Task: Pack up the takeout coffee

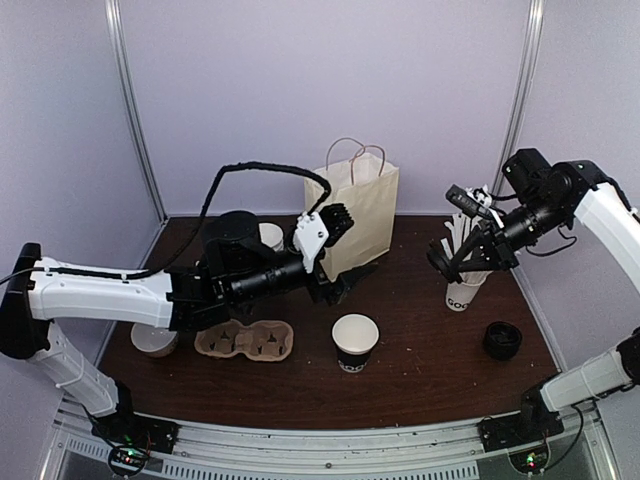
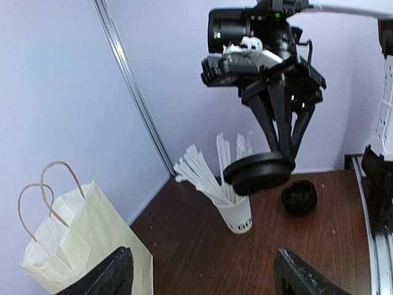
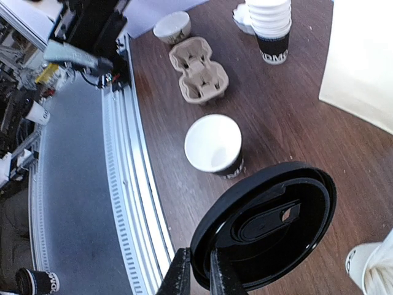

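Note:
The black paper cup (image 1: pixel 355 342) with white lettering stands open and unlidded at the middle front of the table. It also shows in the right wrist view (image 3: pixel 215 144). My right gripper (image 3: pixel 199 261) is shut on the rim of a black plastic lid (image 3: pixel 270 227) and holds it in the air above the table, right of the cup. In the top view this gripper (image 1: pixel 452 258) hangs beside the white stick cup. My left gripper (image 1: pixel 350 283) is open and empty in front of the paper bag (image 1: pixel 358 205), its fingers (image 2: pixel 116 270) wide apart.
A white lettered cup with white sticks (image 1: pixel 462 290) stands at the right, with a stack of black lids (image 1: pixel 502 340) near it. A cardboard cup carrier (image 1: pixel 243 340), a white bowl (image 1: pixel 155 340) and a stack of unlidded cups (image 3: pixel 270 27) are at the left.

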`<action>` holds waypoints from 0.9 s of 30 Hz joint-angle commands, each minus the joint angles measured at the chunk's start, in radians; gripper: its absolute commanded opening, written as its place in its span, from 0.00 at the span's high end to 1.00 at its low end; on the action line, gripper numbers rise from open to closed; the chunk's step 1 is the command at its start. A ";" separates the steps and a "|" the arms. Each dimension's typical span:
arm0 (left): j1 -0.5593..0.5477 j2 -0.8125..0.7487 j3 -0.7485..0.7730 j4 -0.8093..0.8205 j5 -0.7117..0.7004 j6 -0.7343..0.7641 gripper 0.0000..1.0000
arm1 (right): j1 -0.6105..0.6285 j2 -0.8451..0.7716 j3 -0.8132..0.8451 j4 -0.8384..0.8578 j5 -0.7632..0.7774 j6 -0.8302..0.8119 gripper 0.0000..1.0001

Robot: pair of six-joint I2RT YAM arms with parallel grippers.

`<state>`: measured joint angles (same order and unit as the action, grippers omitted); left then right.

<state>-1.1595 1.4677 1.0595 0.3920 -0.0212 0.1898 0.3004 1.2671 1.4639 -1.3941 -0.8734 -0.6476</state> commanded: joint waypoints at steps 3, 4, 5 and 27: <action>-0.034 0.123 -0.058 0.563 0.018 0.054 0.15 | 0.022 0.085 0.102 0.146 -0.270 0.128 0.88; -0.039 0.147 -0.052 0.601 0.013 0.066 0.14 | 0.022 0.095 0.110 0.151 -0.283 0.134 0.88; -0.042 0.172 -0.034 0.617 0.015 0.074 0.13 | 0.023 0.104 0.116 0.155 -0.300 0.140 0.88; -0.082 0.389 0.196 0.623 -0.038 0.193 0.08 | 0.023 0.048 0.083 0.246 -0.447 0.282 0.85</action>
<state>-1.2427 1.8359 1.2102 0.9447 -0.0326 0.3626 0.3172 1.3296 1.5635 -1.1763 -1.2846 -0.3866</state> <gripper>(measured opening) 0.920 0.142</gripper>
